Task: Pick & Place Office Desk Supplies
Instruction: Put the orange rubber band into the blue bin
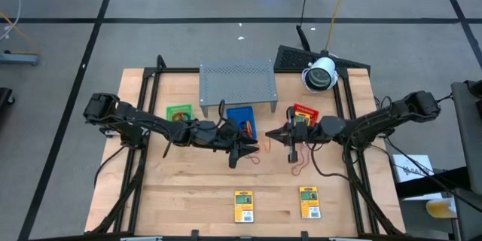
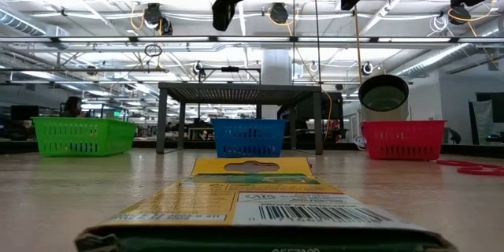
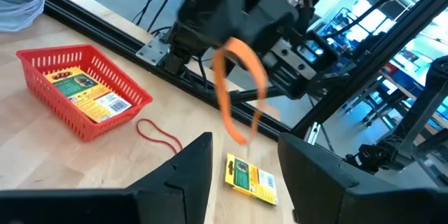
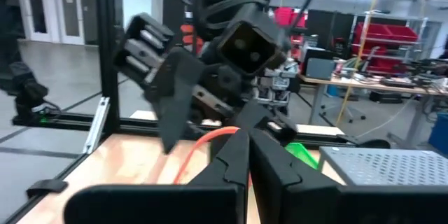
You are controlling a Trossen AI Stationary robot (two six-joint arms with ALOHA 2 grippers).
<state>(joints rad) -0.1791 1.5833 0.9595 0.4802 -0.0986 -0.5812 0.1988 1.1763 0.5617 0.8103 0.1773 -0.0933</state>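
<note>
The sorting looks partly done. A packet [image 3: 82,89] lies in the red tray [image 3: 122,84], loose items in the green tray [image 1: 179,112], and bands in the blue tray [image 1: 242,123]. Two packets [image 1: 243,205] remain at the near edge of the surface [image 1: 188,188], and a loose band [image 3: 158,134] beside the red tray. The right end effector [image 1: 291,154] is clamped on an orange band [image 3: 238,87] mid-surface; the left end effector [image 1: 245,153] faces it, fingers apart, empty. The packets' print is unreadable.
</note>
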